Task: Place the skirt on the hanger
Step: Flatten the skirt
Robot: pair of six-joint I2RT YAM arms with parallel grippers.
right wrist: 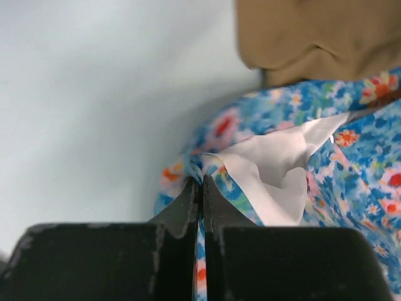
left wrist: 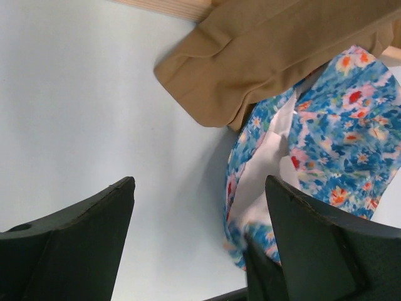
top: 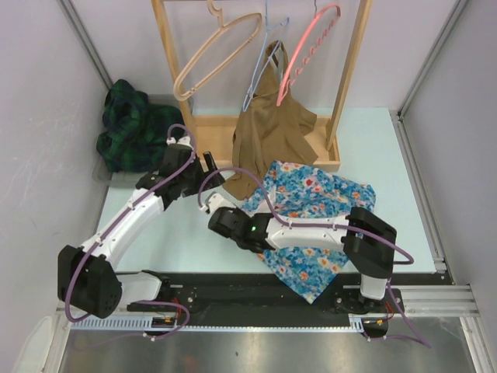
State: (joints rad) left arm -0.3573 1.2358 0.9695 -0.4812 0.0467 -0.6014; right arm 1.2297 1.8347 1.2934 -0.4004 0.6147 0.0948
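The skirt [top: 314, 194], blue with a floral print and a white lining, lies crumpled on the table right of centre. My right gripper [right wrist: 201, 182] is shut on the skirt's [right wrist: 357, 169] left edge, and a strip of printed cloth runs down between its fingers; from above it [top: 224, 219] sits at that same corner. My left gripper [left wrist: 199, 185] hangs open over bare table just left of the skirt [left wrist: 341, 141], holding nothing. It [top: 209, 162] is near the rack's base. A beige hanger [top: 213, 54], a pale blue hanger [top: 262, 66] and a pink hanger [top: 307, 50] hang from the rack.
A wooden rack [top: 353, 70] stands at the back with its base board on the table. A brown garment [top: 272, 132] hangs from it and drapes down onto the skirt's far edge. A green plaid garment [top: 128, 128] is bunched at the back left.
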